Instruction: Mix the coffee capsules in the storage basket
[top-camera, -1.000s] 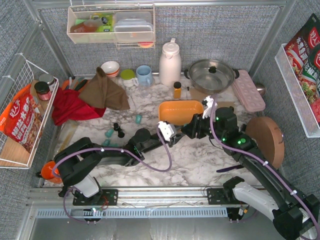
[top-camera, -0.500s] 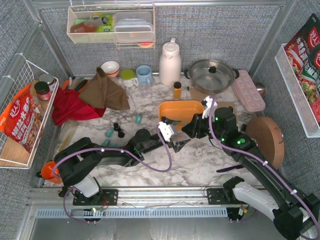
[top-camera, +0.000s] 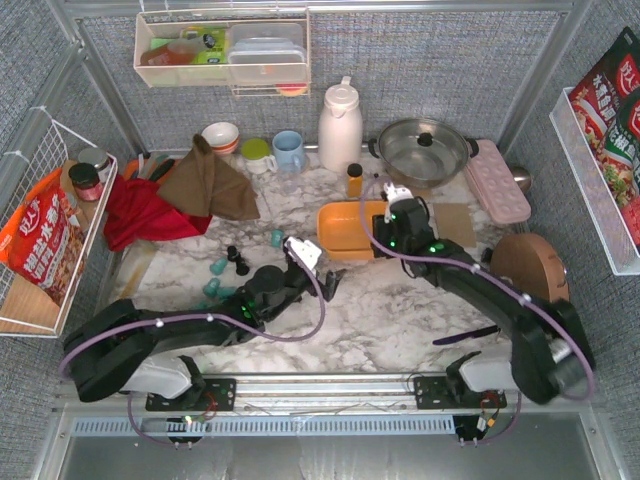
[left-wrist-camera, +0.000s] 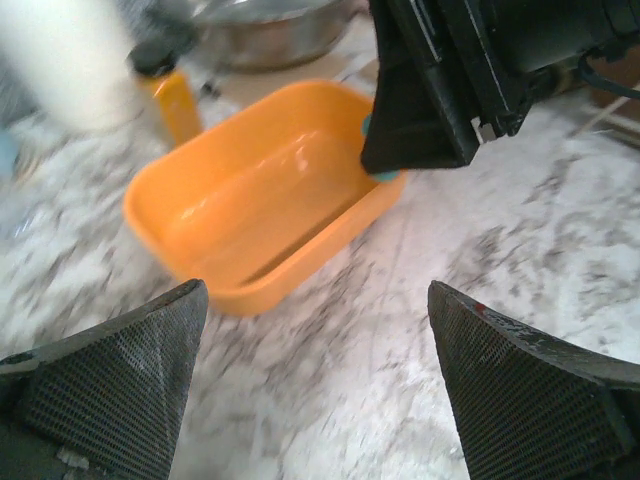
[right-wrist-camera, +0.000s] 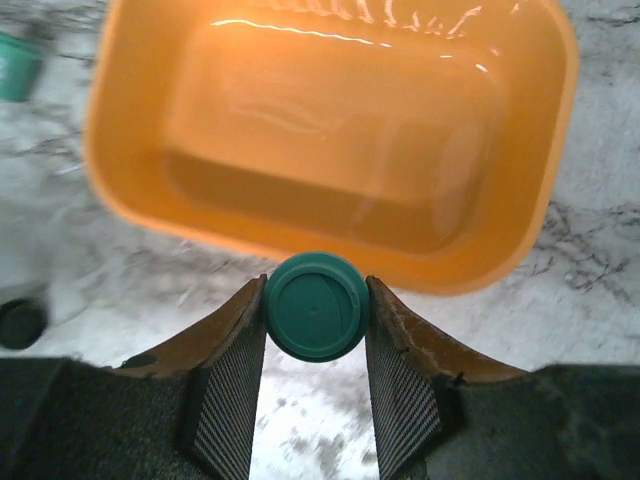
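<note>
The orange storage basket (top-camera: 338, 222) lies mid-table and nothing shows inside it (right-wrist-camera: 330, 130). My right gripper (top-camera: 380, 238) hangs at its right rim, shut on a teal coffee capsule (right-wrist-camera: 315, 305) whose round end faces the wrist camera. In the left wrist view the basket (left-wrist-camera: 250, 210) lies ahead, with the right gripper (left-wrist-camera: 450, 80) at its far right corner. My left gripper (top-camera: 322, 278) is wide open over bare marble, short of the basket, holding nothing (left-wrist-camera: 315, 330). Loose teal capsules (top-camera: 277, 237) (top-camera: 218, 266) and black ones (top-camera: 238, 260) lie left of the basket.
Behind the basket stand an amber bottle (top-camera: 354, 180), a white jug (top-camera: 340, 125) and a lidded pot (top-camera: 423, 150). A pink egg tray (top-camera: 497, 180) and a round wooden board (top-camera: 530, 270) sit to the right. Brown (top-camera: 208, 180) and red cloths lie at back left.
My left gripper has opened wide and drawn back to the left, away from the right gripper. The right gripper has carried the teal capsule up to the basket's rim.
</note>
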